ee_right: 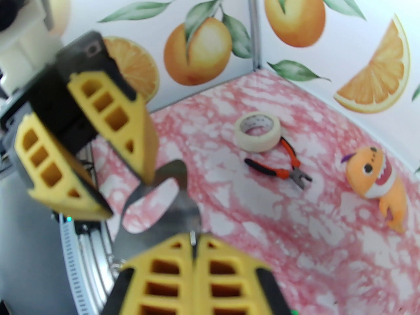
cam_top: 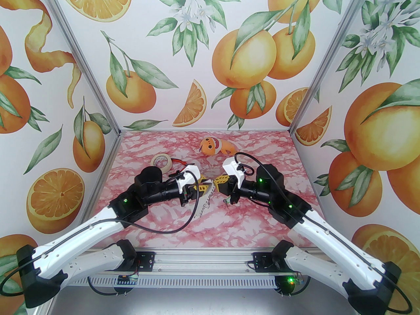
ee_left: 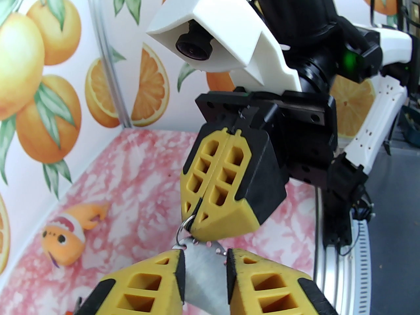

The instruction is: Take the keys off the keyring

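Note:
The keyring (cam_top: 200, 208), a grey metal loop, hangs between the two grippers above the table's middle. My left gripper (ee_left: 205, 258) is open at its flat grey body (ee_left: 205, 274), which fills the gap between the yellow fingers. My right gripper (ee_left: 197, 221) faces it tip to tip and is shut on a small wire ring (ee_left: 187, 223) at the keyring's edge. In the right wrist view the keyring (ee_right: 185, 205) runs from my shut right gripper (ee_right: 196, 238) up to the left gripper (ee_right: 126, 197). A tiny greenish piece (cam_top: 226, 202) shows under the right gripper, too small to tell whether it is one of the keys.
A roll of beige tape (ee_right: 258, 131) and red-handled pliers (ee_right: 282, 169) lie at the back left of the pink marbled table (cam_top: 256, 162). An orange plush toy (cam_top: 215, 145) sits at the back middle. Patterned walls close the left, back and right sides.

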Robot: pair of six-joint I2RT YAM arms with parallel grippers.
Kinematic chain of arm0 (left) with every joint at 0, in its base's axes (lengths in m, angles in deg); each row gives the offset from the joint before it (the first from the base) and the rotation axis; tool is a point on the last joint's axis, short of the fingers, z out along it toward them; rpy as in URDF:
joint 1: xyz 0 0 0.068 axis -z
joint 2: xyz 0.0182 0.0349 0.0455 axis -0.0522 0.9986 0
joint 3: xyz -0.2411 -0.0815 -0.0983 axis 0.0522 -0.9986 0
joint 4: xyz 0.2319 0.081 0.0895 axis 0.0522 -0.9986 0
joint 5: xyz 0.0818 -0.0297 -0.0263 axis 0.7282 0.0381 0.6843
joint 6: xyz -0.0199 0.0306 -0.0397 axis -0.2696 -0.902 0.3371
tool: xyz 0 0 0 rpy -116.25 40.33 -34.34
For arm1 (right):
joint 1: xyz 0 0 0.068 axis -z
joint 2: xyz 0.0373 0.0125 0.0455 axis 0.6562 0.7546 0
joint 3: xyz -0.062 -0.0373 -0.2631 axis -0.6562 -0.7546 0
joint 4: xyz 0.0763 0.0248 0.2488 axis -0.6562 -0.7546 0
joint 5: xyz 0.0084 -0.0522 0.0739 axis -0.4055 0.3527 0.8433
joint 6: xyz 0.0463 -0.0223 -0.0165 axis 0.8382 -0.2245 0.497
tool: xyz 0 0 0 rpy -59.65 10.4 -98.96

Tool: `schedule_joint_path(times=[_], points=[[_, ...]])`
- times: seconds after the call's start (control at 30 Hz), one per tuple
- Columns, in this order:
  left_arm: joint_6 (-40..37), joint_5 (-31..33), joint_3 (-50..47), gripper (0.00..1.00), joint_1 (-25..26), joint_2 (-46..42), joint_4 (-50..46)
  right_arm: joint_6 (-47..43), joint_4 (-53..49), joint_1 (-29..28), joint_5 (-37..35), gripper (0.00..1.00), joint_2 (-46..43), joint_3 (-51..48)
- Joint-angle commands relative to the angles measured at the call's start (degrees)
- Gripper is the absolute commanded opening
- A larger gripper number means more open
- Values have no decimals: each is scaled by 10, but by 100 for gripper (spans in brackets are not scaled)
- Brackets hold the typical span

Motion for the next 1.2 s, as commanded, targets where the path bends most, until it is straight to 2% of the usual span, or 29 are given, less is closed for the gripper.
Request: schedule_joint_path(times=[0.0,0.07,0.23,0.3,0.4,0.5,0.77,1.0,1.17], points=[[21,-10,-2,20,-1,10,58,21,95,-4,4,0,-12,-14],[13,-21,1,19,-7,30,58,19,121,-4,19,0,-9,-24],[11,-84,-19,23,-32,42,87,-79,181,-4,60,0,-24,-60],[-2,-113,-12,23,-35,51,71,-99,188,-3,73,0,-21,-58],[-7,-115,-16,24,-41,52,67,-119,200,-3,89,0,-11,-56],[-13,-118,-34,26,-50,34,81,-154,187,-3,92,0,-8,-52],[-63,-213,-39,31,-88,12,35,-252,143,2,124,0,-8,-41],[-63,-213,-31,29,-88,35,48,-275,108,2,142,0,9,-19],[-75,-186,-33,22,-88,39,48,-271,101,3,145,0,11,-10]])
